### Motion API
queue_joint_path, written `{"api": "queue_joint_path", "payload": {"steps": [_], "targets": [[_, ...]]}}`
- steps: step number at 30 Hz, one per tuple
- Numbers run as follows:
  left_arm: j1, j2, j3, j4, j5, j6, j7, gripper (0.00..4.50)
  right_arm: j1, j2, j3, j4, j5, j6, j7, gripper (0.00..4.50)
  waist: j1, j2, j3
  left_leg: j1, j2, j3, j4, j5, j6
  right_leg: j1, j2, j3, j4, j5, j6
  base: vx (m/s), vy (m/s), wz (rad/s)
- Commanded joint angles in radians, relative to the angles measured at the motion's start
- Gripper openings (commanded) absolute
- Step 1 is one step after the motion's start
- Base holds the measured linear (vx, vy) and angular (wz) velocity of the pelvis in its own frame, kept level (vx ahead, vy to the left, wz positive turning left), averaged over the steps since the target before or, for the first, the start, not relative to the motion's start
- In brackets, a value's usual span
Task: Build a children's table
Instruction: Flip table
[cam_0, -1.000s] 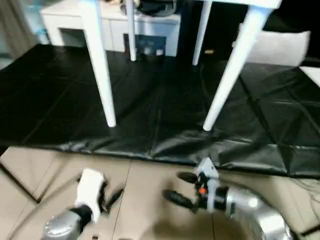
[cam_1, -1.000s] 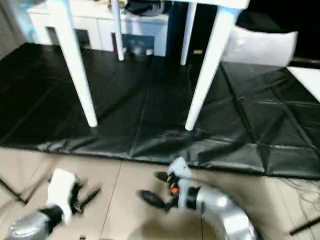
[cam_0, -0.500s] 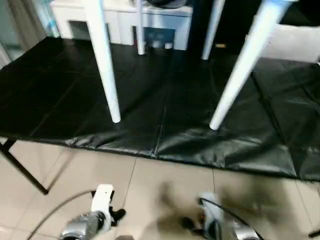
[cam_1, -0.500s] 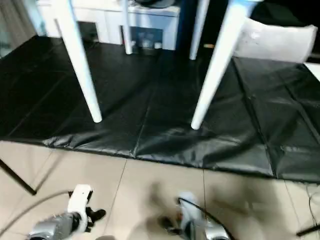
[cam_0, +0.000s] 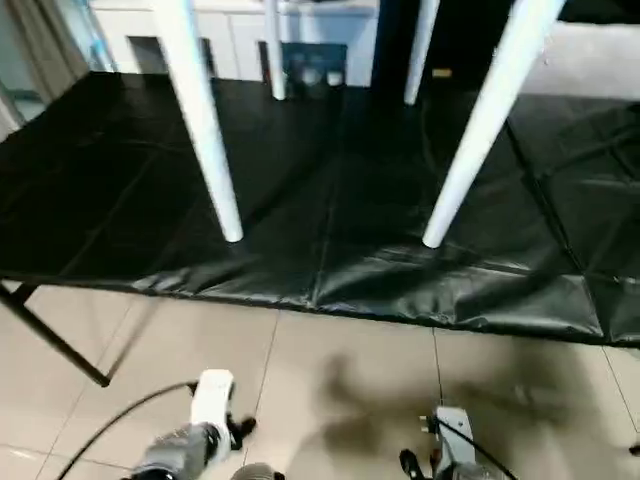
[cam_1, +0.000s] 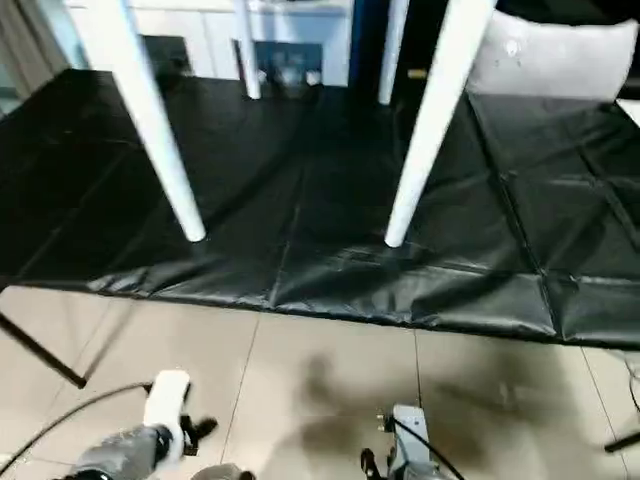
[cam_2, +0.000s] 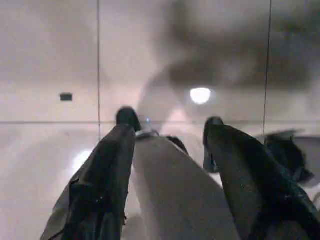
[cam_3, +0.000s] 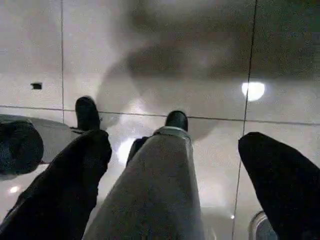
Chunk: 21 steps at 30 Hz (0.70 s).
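the children's table (cam_0: 205, 120) stands upright on its white tapered legs on the black-covered work table (cam_0: 330, 230); two near legs plant their feet close to the cover's front edge, the left one (cam_0: 208, 130) tilting slightly, the right one (cam_0: 478, 130) leaning more; two further legs (cam_0: 274, 50) stand behind them (the tabletop itself runs past the top of the head views); below the black cover lies a pale tiled floor (cam_0: 330, 370); both arms hang low over that floor, well apart from the table; the left gripper (cam_2: 167, 130) points down at the tiles with its black fingers (cam_2: 107, 180) partly spread and nothing between them; the right gripper (cam_3: 172, 145) also faces the floor, its fingers (cam_3: 65, 185) spread wide and empty; a thin black cable (cam_0: 110, 420) curves beside the left forearm; a dark metal table leg (cam_0: 55, 340) slants under the cover's left corner
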Motion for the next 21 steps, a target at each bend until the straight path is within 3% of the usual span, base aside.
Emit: {"api": "queue_joint_path", "payload": {"steps": [1, 2, 5, 6, 8, 11, 16, 21], "targets": [[-0.005, 0.001, -0.004, 0.031, 0.013, -0.015, -0.006, 2.70, -0.003, 0.011, -0.008, 0.023, -0.016, -0.005, -0.008, 4.50, -0.002, 0.000, -0.040, 0.006, 0.081, -0.030, -0.060, -0.091, 0.139, 0.031, -0.146, 0.064, -0.077, 0.254, -0.214, 0.000, 0.000, 0.00], [-0.005, 0.000, -0.001, 0.036, 0.011, -0.012, -0.006, 2.70, -0.006, 0.013, -0.004, 0.025, -0.021, -0.005, -0.009, 4.50, -0.004, 0.000, -0.037, 0.005, 0.083, -0.030, -0.060, -0.091, 0.150, 0.027, -0.145, 0.061, -0.076, 0.266, -0.218, 0.000, 0.000, 0.00], [-0.006, -0.002, 0.003, 0.043, 0.011, -0.007, -0.005, 2.70, -0.014, 0.020, -0.007, 0.031, -0.027, 0.002, -0.004, 4.50, -0.005, 0.001, -0.028, 0.010, 0.089, -0.030, -0.070, -0.167, 0.141, 0.023, -0.147, 0.062, -0.087, 0.150, -0.224, 0.000, 0.000, 0.00], [-0.006, -0.003, 0.003, 0.047, 0.012, -0.004, -0.005, 2.70, -0.019, 0.025, -0.009, 0.035, -0.032, 0.011, -0.003, 4.50, -0.005, 0.001, -0.022, 0.012, 0.093, -0.029, -0.077, -0.214, 0.114, 0.020, -0.149, 0.067, -0.096, 0.047, -0.231, 0.000, 0.000, 0.00], [-0.009, -0.007, 0.012, 0.056, 0.008, -0.002, -0.009, 2.70, -0.027, 0.036, -0.012, 0.042, -0.045, 0.021, 0.004, 4.50, -0.005, -0.002, -0.020, 0.015, 0.094, -0.027, -0.081, -0.239, 0.088, 0.018, -0.149, 0.071, -0.102, -0.022, -0.231, 0.000, 0.000, 0.00], [-0.010, -0.008, 0.017, 0.059, 0.006, -0.001, -0.009, 2.70, -0.029, 0.038, -0.011, 0.044, -0.050, 0.026, 0.006, 4.50, -0.004, 0.002, -0.019, 0.011, 0.096, -0.026, -0.082, -0.216, 0.079, 0.019, -0.151, 0.074, -0.100, -0.006, -0.231, 0.000, 0.000, 0.00], [-0.010, -0.008, 0.017, 0.059, 0.006, -0.001, -0.009, 2.70, -0.029, 0.038, -0.011, 0.044, -0.050, 0.026, 0.006, 4.50, -0.003, 0.000, -0.021, 0.008, 0.094, -0.023, -0.076, -0.160, 0.110, 0.021, -0.153, 0.071, -0.093, 0.100, -0.230, 0.000, 0.000, 0.00], [-0.010, -0.008, 0.017, 0.059, 0.006, -0.001, -0.009, 2.70, -0.029, 0.038, -0.011, 0.044, -0.050, 0.026, 0.006, 4.50, -0.004, 0.001, -0.018, 0.009, 0.097, -0.023, -0.081, -0.164, 0.113, 0.020, -0.150, 0.070, -0.094, 0.097, -0.230, 0.000, 0.000, 0.00]]}}
